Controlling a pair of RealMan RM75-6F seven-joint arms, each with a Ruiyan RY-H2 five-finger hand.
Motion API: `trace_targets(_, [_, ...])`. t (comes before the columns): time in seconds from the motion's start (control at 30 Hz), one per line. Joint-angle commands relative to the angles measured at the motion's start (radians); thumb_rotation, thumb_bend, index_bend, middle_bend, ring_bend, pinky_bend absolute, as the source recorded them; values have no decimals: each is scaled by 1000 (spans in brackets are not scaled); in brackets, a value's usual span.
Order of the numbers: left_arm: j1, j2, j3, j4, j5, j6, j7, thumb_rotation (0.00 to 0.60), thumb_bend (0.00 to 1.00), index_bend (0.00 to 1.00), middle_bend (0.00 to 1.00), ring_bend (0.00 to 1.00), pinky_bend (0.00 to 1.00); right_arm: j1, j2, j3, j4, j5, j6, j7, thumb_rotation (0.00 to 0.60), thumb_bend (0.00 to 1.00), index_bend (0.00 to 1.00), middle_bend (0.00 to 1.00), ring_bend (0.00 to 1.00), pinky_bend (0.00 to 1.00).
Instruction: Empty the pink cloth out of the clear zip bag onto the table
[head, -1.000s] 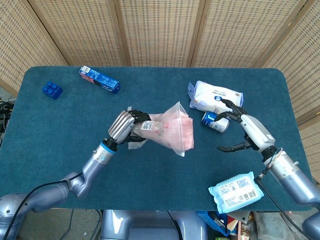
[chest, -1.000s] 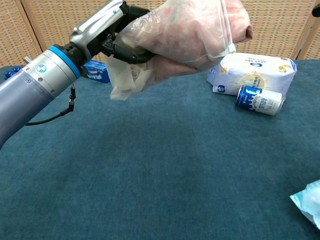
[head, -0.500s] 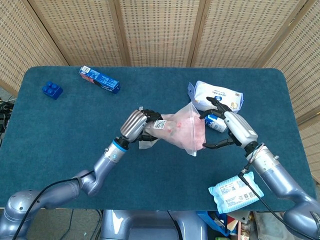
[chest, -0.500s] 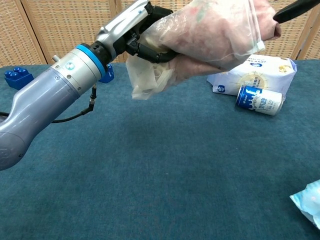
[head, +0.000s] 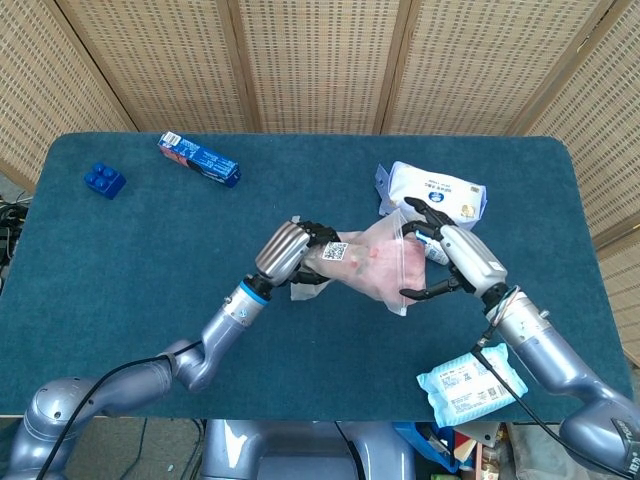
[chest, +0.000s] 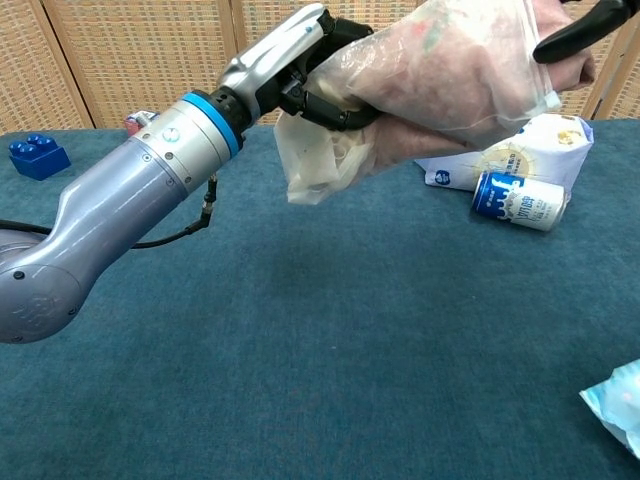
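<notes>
The clear zip bag (head: 372, 268) (chest: 450, 75) with the pink cloth (head: 378, 260) (chest: 470, 55) inside hangs in the air above the table's middle. My left hand (head: 290, 255) (chest: 300, 55) grips the bag's left end, fingers wrapped around the crumpled plastic. My right hand (head: 452, 262) reaches in from the right, fingers spread around the bag's right end; one dark finger (chest: 575, 28) lies against the bag's top right. Whether that hand grips the plastic is unclear.
Behind the bag lie a white wipes pack (head: 437, 190) (chest: 520, 145) and a blue can (chest: 518, 200). A light blue pack (head: 472, 380) sits near the front right edge. A blue toothpaste box (head: 198, 160) and a blue brick (head: 104, 180) lie at the back left.
My left hand has carried the bag to the right. My right hand has swung in from the right and now has its fingers around the bag's right end.
</notes>
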Motion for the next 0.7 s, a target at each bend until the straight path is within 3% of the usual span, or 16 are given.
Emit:
trace_targets(0.03, [-3, -3, -3, -1, -2, 4, 0, 600, 489, 660, 575, 534, 550, 2, -6, 0, 6, -7, -3, 2, 600, 0, 328, 0, 0, 0])
trace_targets(0.7, [16, 30, 31, -5, 9, 35, -22, 600, 489, 660, 575, 534, 550, -6, 4, -8, 22, -57, 4, -8, 600, 0, 328, 0, 0, 0])
